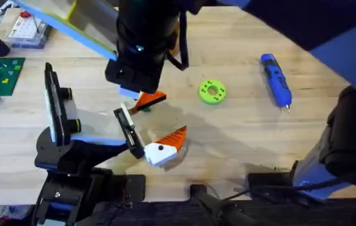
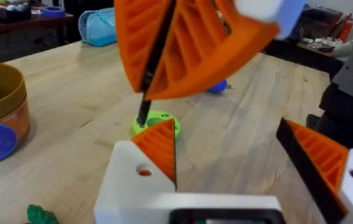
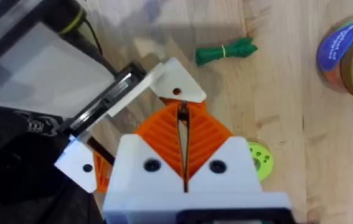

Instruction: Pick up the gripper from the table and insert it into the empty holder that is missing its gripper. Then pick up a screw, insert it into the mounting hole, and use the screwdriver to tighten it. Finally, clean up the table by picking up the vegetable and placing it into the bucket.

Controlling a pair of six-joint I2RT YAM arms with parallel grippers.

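The gripper (image 3: 167,74), a white block with an orange ribbed finger, sits against one end of the holder (image 3: 115,93), and its mounting hole looks open. The right gripper (image 3: 182,115) hangs just above the holder, its pads pressed together on a thin dark screw (image 2: 145,109) that points down at a slant. The left gripper (image 2: 226,146) has its fingers wide apart and holds nothing. The vegetable (image 3: 226,50) lies near the holder on the table (image 1: 240,132). The bucket (image 3: 350,53) is farther off, and the screwdriver (image 1: 276,78) is well apart from the holder. The likeliest trouble is the slant: a tilted screw may catch the hole's rim, sit crooked or slip from the pads and roll away. Pressing down on a block not yet fastened could also nudge it out of the holder.
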